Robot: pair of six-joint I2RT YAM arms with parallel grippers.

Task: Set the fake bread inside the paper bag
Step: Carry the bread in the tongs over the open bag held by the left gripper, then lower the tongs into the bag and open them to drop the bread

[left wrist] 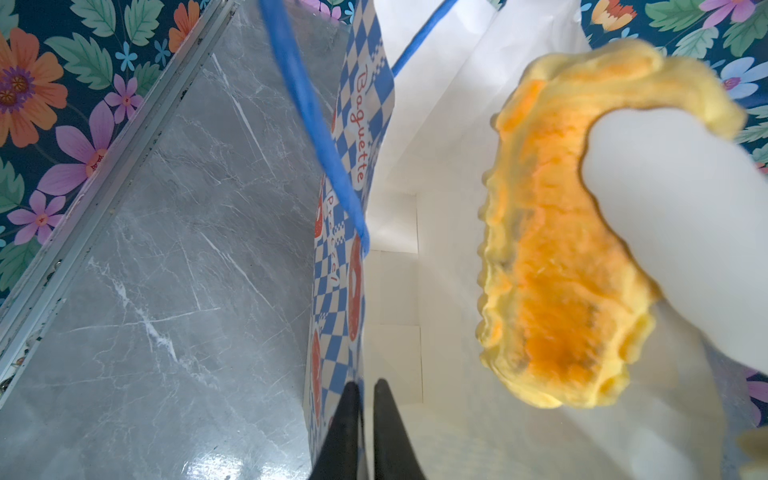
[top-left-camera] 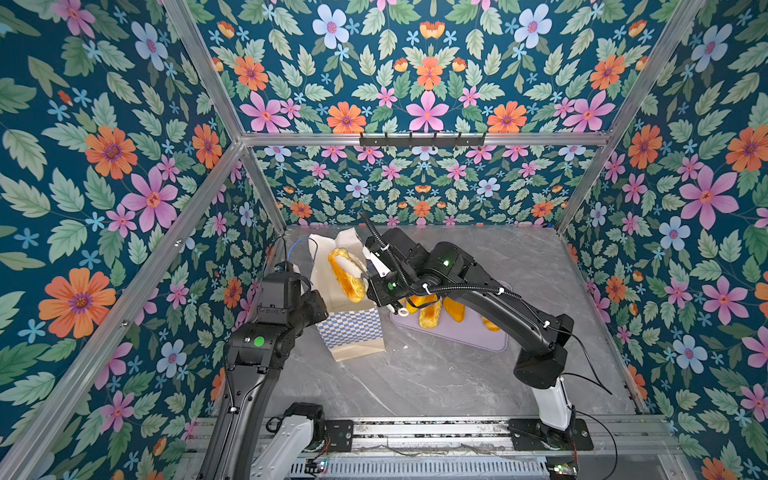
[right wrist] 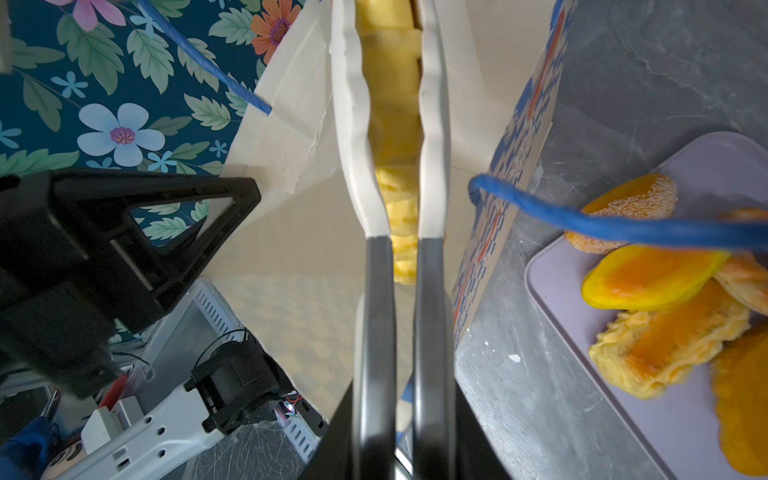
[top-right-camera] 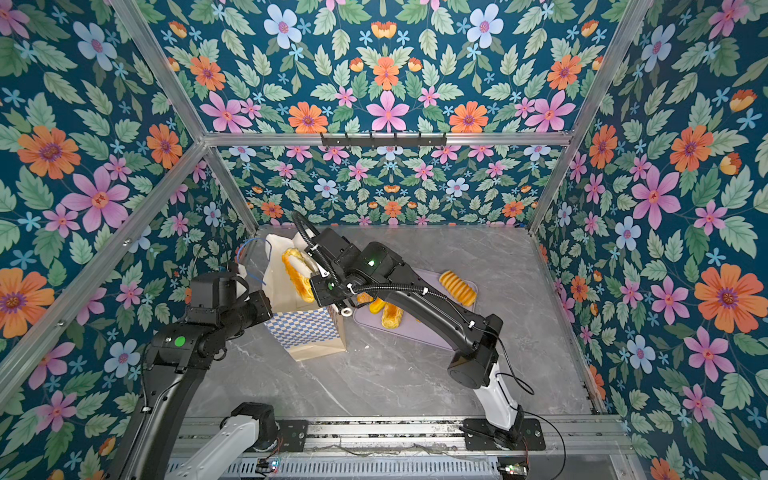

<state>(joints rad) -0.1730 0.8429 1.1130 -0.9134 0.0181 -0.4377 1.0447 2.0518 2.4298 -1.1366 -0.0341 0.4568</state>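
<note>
ridged loaf (top-left-camera: 347, 274) in R gripper (right wrist: 388, 41), over paper bag (top-left-camera: 353, 332) mouth

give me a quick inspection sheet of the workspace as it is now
surface: grey marble tabletop, veined and glossy
job's things: paper bag upright, mouth open; ridged loaf held at its mouth; other fake breads on the lilac tray beside the bag
clutter: white specks between bag and tray
grippers: left gripper pinched on the bag's wall; right gripper opening to release the ridged loaf
cables: black conduit along the right arm; bag's blue cord handles hanging loose
surroundings: floral wall panels, aluminium frame, black hook rail
</note>
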